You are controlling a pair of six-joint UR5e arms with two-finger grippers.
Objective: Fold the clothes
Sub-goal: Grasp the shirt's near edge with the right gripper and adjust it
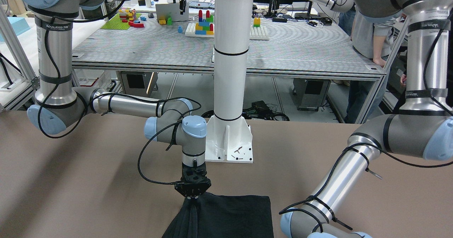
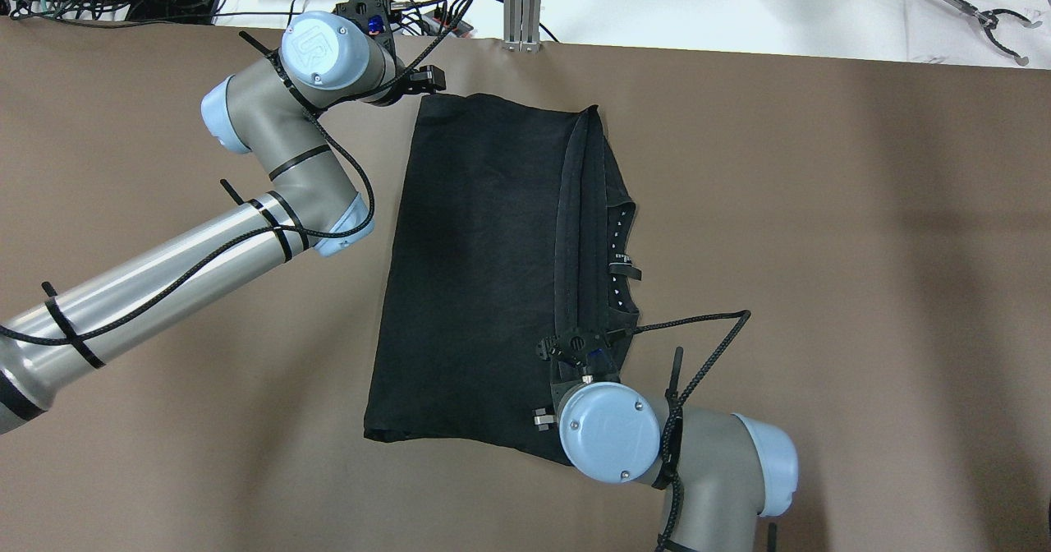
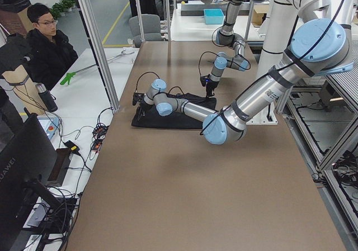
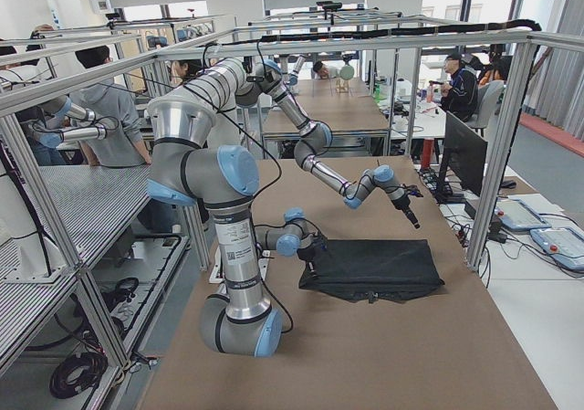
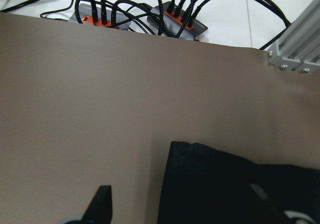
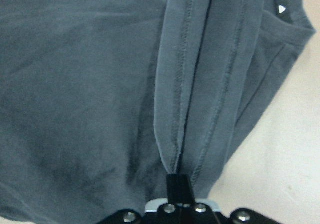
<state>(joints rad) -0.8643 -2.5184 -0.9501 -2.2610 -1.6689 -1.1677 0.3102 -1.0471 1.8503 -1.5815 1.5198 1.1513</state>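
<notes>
1. Front-facing: shows a thin, matte black garment (image 1: 233, 215) lying soft on the brown counter (image 1: 88, 181), cut off by the bottom edge. Has the right pincer (image 1: 193, 196) pointing straight down, pressed together on a bunched edge that rises into a tented ridge.
2. Overhead: roughly rectangular, the right long side folded over, with doubled stitched hems (image 2: 575, 207) running along it and a collar (image 2: 626, 236) with tiny white marks peeking out. Puts the left pincer (image 2: 429, 80) just beside the far left corner, mostly hidden behind its own wrist. Hides the near right corner under the right arm's blue cap.
3. Left side: too small for detail. Just a dark flat slab between the two arms, the near arm stretched low over the counter.
4. Right side: flat except for the edge nearest the robot, raised under the near arm. Far pincer angled down over the far corner, seemingly clear of the counter.
5. Left wrist: two dark, blurred fingers (image 5: 101, 204) spread wide at the bottom, one over bare counter, the other over cloth, with the square garment corner between them. Contact impossible to tell.
6. Right wrist: pinches the doubled hem, twin stitch rows sharp. Cloth reads grey-blue here, fingertips mostly buried in the fold.
</notes>
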